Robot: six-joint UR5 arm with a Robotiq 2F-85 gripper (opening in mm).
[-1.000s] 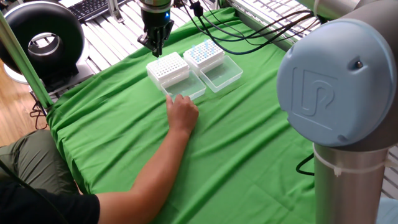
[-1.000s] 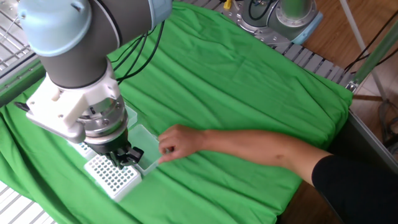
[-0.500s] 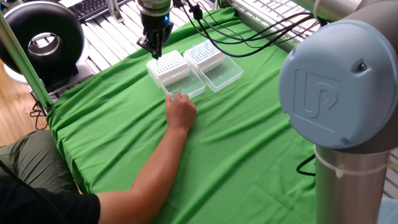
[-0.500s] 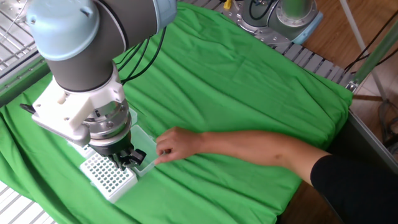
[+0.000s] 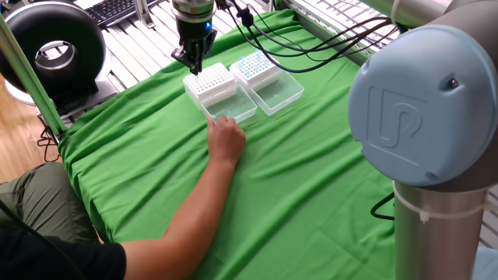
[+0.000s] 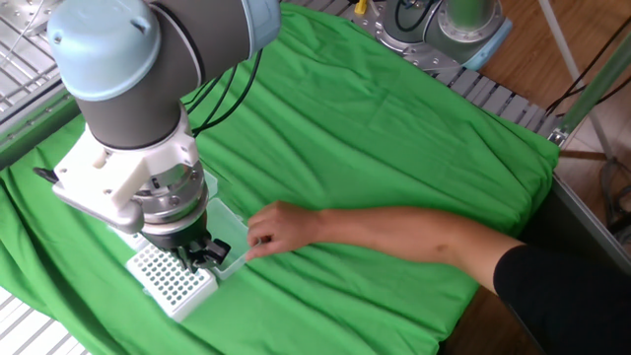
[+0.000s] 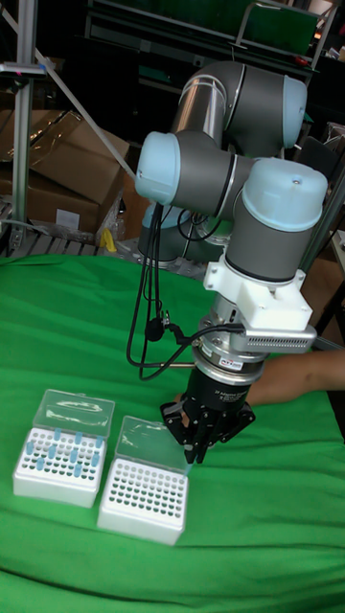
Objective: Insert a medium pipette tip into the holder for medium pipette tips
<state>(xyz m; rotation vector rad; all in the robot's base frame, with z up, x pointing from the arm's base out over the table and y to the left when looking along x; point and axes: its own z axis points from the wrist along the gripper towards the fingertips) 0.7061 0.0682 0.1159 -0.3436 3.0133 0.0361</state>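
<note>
The holder for medium pipette tips (image 5: 212,85) (image 6: 170,284) (image 7: 144,498) is a white block with a grid of bare holes, and its clear lid (image 7: 151,442) lies open behind it. My gripper (image 5: 195,65) (image 6: 193,258) (image 7: 195,457) hangs point-down just over the holder's back edge. Its fingers are pinched shut on a small bluish medium pipette tip (image 7: 193,464) that points down at the holes. A person's hand (image 5: 226,138) (image 6: 276,227) rests on the holder's open lid.
A second white rack (image 5: 255,68) (image 7: 57,467) with several blue tips and an open clear lid stands beside the holder. The person's arm (image 6: 414,237) stretches across the green cloth (image 5: 311,179). Black cables (image 7: 149,287) hang from my arm. A keyboard (image 5: 113,9) lies beyond the table.
My gripper has stayed almost still over the holder in the last second. The person's hand has barely moved.
</note>
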